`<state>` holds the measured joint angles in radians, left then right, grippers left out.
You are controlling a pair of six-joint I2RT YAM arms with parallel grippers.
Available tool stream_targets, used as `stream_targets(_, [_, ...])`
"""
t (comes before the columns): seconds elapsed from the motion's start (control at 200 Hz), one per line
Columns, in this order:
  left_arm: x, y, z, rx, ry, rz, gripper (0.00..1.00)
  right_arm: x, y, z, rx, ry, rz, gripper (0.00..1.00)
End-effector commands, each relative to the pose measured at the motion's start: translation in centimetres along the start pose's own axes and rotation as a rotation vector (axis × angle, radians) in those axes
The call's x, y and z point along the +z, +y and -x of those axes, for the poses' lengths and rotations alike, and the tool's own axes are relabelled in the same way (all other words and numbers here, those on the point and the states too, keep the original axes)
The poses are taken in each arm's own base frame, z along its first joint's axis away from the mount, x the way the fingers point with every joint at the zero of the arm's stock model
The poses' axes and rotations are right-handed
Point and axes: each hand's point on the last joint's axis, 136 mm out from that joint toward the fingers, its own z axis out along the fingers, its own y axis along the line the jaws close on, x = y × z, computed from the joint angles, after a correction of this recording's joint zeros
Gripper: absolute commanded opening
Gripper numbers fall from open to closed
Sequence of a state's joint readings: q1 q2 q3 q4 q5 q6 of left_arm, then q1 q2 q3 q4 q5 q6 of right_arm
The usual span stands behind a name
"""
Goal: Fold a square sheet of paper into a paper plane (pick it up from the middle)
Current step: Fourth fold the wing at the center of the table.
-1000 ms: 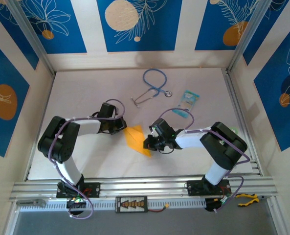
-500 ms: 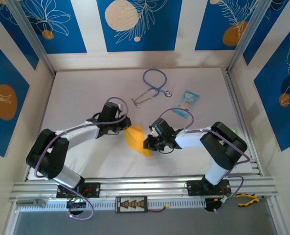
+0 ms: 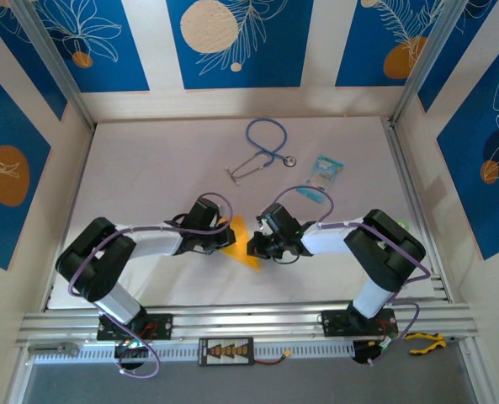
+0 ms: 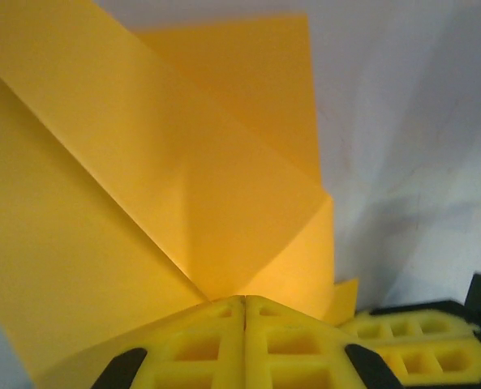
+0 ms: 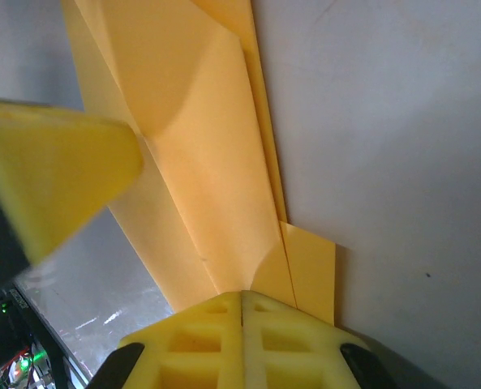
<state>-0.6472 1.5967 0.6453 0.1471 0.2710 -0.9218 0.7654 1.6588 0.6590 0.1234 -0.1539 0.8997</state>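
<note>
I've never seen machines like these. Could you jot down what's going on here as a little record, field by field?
Paper: orange-yellow paper, partly folded with diagonal creases, on the table
Left claw: shut, tip at the paper's left side
Right claw: shut, tip at the paper's right side
Grip: pinching or pressing, cannot tell
Other items: stethoscope and light-blue packet, farther back, apart from both claws
</note>
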Motion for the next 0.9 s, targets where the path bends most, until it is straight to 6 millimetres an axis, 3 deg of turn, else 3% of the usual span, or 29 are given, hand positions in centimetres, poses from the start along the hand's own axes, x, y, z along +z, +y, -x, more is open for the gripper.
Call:
stream_targets(0.0, [-0.4, 0.0, 2.1, -0.002, -0.06, -0.044, 0.0, 0.1, -5.7, -3.8, 0.079, 0.11, -0.194, 0.01])
stream_targets(0.09, [-0.8, -1.0, 2.9, 0.023, -0.072, -0.077, 0.02, 0.1, -5.6, -3.8, 0.078, 0.109, -0.193, 0.01])
stream_targets(0.295, [0.5, -0.5, 3.3, -0.002, -0.048, -0.109, 0.01, 0.1, -5.6, -3.7, 0.075, 0.114, -0.203, 0.0])
stream_targets(0.435, [1.4, 1.9, 3.0, -0.06, -0.036, -0.047, 0.0, -0.1, -5.2, -3.6, 0.069, 0.109, -0.19, 0.01])
stream_targets(0.54, [1.4, 3.9, 2.5, -0.091, -0.026, 0.009, 0.0, -0.6, -3.1, -2.6, 0.025, 0.094, -0.13, 0.01])
stream_targets(0.73, [1.0, 4.7, 2.0, -0.085, -0.017, 0.033, 0.0, -1.3, 2.2, -0.3, -0.072, 0.078, 0.01, 0.02])
stream_targets(0.895, [1.0, 4.7, 2.1, -0.074, -0.021, 0.044, 0.0, 0.2, 3.8, 1.0, -0.085, 0.105, 0.044, 0.02])
